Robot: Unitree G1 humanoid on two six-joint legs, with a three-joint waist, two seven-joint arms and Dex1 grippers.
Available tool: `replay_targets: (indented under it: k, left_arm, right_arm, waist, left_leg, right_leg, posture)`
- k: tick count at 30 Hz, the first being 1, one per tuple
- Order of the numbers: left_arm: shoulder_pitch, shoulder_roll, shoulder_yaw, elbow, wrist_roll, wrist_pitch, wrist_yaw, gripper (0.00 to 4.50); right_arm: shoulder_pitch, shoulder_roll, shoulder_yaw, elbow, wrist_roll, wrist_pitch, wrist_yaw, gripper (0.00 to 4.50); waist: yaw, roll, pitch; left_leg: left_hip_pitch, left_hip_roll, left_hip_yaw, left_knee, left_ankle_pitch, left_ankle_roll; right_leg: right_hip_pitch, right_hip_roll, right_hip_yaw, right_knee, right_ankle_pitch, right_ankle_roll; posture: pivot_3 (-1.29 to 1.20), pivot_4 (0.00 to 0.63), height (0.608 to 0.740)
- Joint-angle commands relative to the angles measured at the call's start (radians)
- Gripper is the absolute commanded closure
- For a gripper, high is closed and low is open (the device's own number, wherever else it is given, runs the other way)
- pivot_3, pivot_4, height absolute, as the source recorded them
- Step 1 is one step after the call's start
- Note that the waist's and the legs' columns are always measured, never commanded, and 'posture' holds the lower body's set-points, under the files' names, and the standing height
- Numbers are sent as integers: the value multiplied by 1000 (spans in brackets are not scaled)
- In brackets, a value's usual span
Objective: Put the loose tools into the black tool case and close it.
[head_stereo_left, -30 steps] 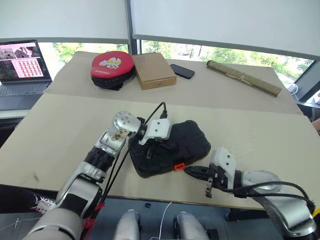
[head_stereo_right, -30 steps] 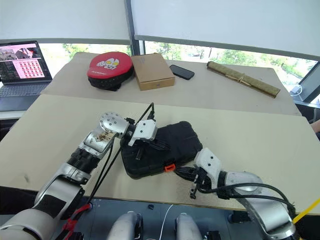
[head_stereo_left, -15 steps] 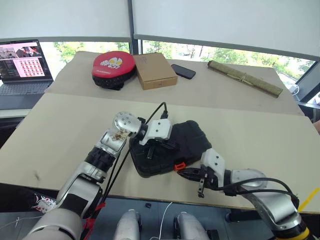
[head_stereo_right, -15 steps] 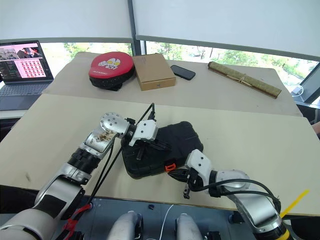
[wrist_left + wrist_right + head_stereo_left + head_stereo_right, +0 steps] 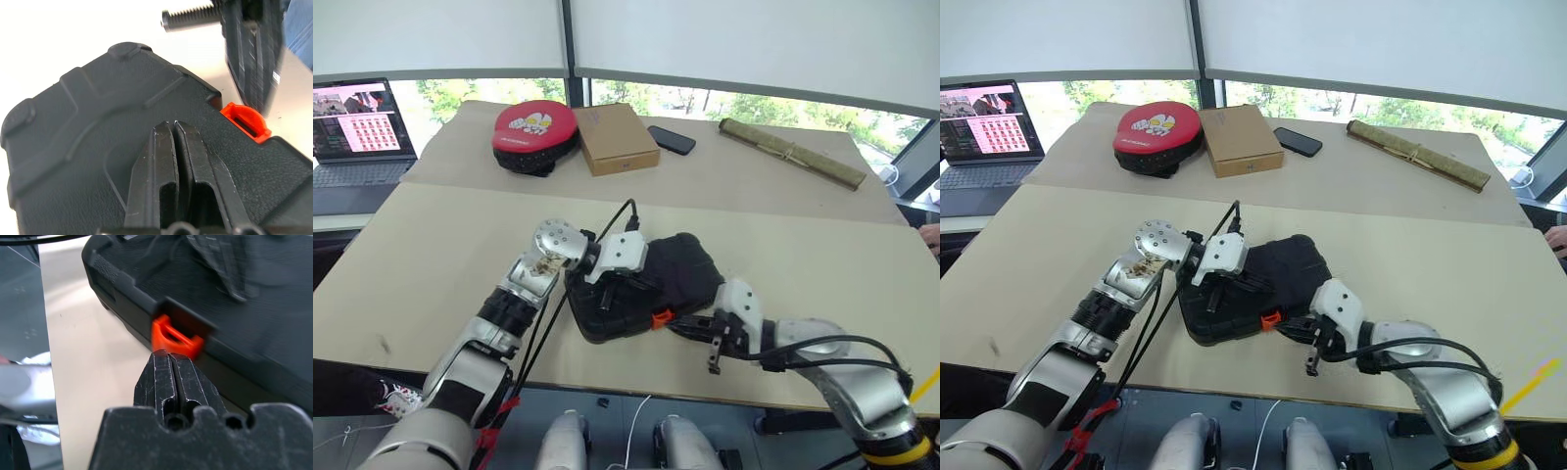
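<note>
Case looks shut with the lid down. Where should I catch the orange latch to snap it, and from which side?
Take the orange latch by its outer lip, coming from the near front edge of the black tool case, where the right gripper sits, fingers shut. The latch juts from the front wall, so push rather than pinch. The left gripper rests on the lid.

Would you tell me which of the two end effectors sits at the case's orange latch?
The right end effector, its shut tips right by the orange latch; the left end effector lies over the black tool case's lid.
</note>
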Motion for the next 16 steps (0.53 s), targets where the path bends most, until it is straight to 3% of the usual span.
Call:
replay_targets:
  k: [1, 7, 10, 12, 16]
  left_arm:
    - [53, 148, 95, -73, -66, 135, -58, 3323]
    - [168, 448, 288, -216, -251, 406, -165, 1165]
    - [270, 598, 395, -278, -347, 523, -209, 72]
    - [313, 620, 450, -299, -371, 547, -176, 0]
    - [394, 635, 533, -325, -395, 545, -136, 0]
  right_arm:
    - [49, -94, -239, -69, 166, 58, 96, 3773]
    - [135, -262, -557, 10, 356, 153, 294, 1747]
    - [134, -317, -581, 84, 359, 147, 364, 665]
    - [130, -332, -572, 114, 339, 118, 391, 55]
    - [82, -335, -541, 174, 323, 90, 396, 55]
  waist:
    - [-7, 0, 0]
    - [-4, 2, 2]
    - [-1, 0, 3]
    - [2, 0, 3]
    - [13, 1, 3]
  left_leg:
    - [1, 0, 0, -1, 0, 0]
    - [2, 1, 0, -3, 0, 0]
    - [2, 1, 1, -3, 0, 0]
    - [2, 1, 1, -3, 0, 0]
    - [2, 0, 2, -3, 0, 0]
  right_leg:
    - [0, 0, 0, 0, 0, 0]
    - [0, 0, 0, 0, -1, -1]
    - [0, -1, 0, -1, -1, -1]
    - [0, -2, -1, -1, -1, -1]
    - [0, -3, -1, -1, -1, -1]
  posture:
    - [0, 150, 740]
    - [0, 150, 740]
    - [0, 150, 740]
    - [0, 150, 740]
    - [0, 150, 740]
